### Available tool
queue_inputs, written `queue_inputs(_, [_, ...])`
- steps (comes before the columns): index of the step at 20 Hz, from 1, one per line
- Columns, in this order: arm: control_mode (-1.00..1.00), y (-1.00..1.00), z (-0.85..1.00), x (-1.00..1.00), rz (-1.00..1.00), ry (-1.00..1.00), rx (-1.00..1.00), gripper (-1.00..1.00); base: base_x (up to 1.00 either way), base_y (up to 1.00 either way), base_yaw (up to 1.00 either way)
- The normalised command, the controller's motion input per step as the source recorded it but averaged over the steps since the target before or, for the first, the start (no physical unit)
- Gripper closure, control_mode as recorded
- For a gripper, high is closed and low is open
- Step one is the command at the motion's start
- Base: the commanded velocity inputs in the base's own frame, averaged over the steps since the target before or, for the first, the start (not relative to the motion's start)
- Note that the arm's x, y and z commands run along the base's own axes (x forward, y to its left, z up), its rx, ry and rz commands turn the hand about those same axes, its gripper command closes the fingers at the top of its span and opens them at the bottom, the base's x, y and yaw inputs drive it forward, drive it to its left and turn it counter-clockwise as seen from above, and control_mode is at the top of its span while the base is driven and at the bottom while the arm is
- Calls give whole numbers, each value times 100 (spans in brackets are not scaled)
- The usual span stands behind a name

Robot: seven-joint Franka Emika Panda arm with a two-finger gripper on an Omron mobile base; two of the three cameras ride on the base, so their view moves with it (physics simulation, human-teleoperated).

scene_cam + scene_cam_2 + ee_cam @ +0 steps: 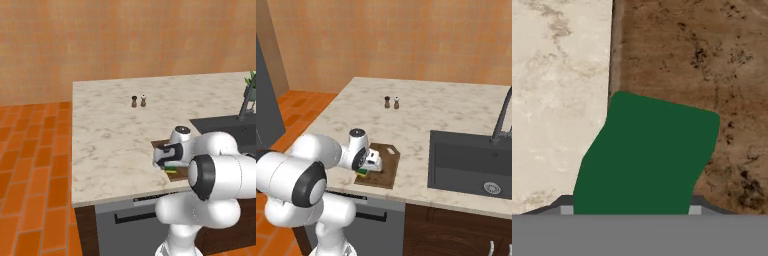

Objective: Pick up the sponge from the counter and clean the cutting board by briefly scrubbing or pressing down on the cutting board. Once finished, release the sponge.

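The small green-topped, yellow-bottomed sponge block [647, 157] is gripped in the two-finger gripper [370, 164] and pressed onto the dark brown wooden cutting board [387, 165] near the beige marble counter [421, 112] edge, so the grasp is done, lifting it is left.

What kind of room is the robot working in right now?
Most likely a kitchen, and a rendered one: a marble-patterned counter with a dark sink and faucet set in it, a wooden cutting board, and salt and pepper shakers.
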Motion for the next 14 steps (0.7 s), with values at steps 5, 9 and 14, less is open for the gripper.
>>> queue_inputs(5, [-100,0,1,65,0,0,0,100,0,0,0])
queue_inputs(9, [-100,-4,0,71,0,0,0,100,0,0,0])
queue_inputs(14, [-100,-12,0,69,0,-1,0,100,0,0,0])
